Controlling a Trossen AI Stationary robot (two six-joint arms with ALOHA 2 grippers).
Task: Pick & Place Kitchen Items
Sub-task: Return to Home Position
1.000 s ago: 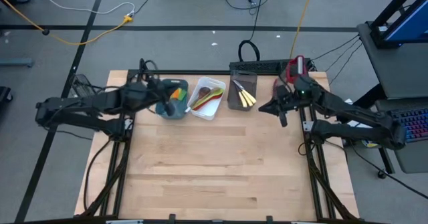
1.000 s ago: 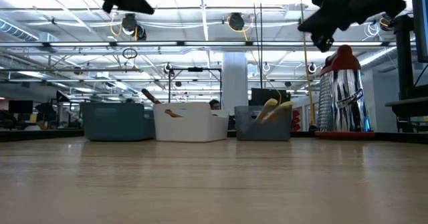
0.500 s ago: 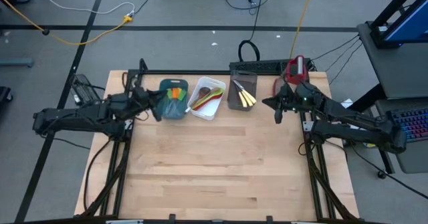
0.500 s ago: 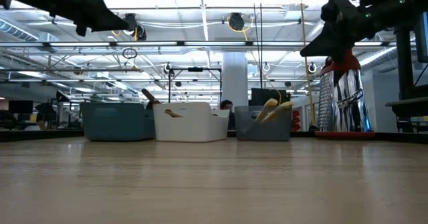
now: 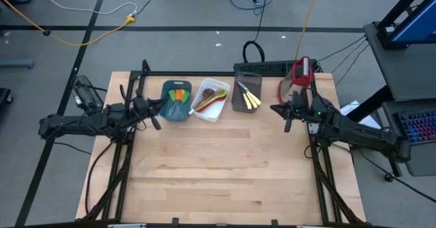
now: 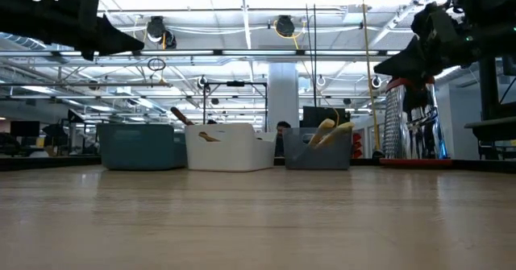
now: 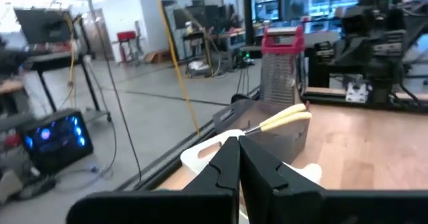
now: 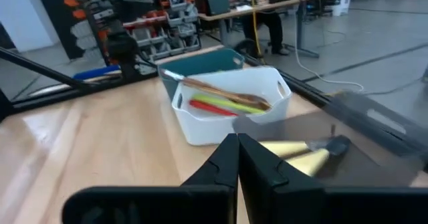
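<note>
- The left end effector [image 5: 154,114] hangs above the left rear part of the counter [image 5: 225,167], just beside the teal tray [image 5: 176,114]. In the left wrist view its two fingers are pressed together tip to tip, with nothing between them.
- The right end effector [image 5: 281,114] hangs above the right rear part of the counter, between the grey-brown tray [image 5: 240,104] and the counter's right edge. In the right wrist view its fingers meet at the tips and grip nothing.
- Three trays stand in a row along the counter's rear: teal on the left, the white tray [image 5: 208,116] in the middle, grey-brown on the right.
- The orange and green spatulas [image 5: 179,94] lie in the teal tray.
- The red, green and wooden spoons [image 5: 211,99] lie in the white tray; in the low view one wooden end pokes above its rim.
- The knives [image 5: 251,100] lean in the grey-brown tray, their pale yellow handles rising over its rim.
- A red-handled box grater [image 5: 302,71] stands upright at the rear right corner, apart from the trays.
</note>
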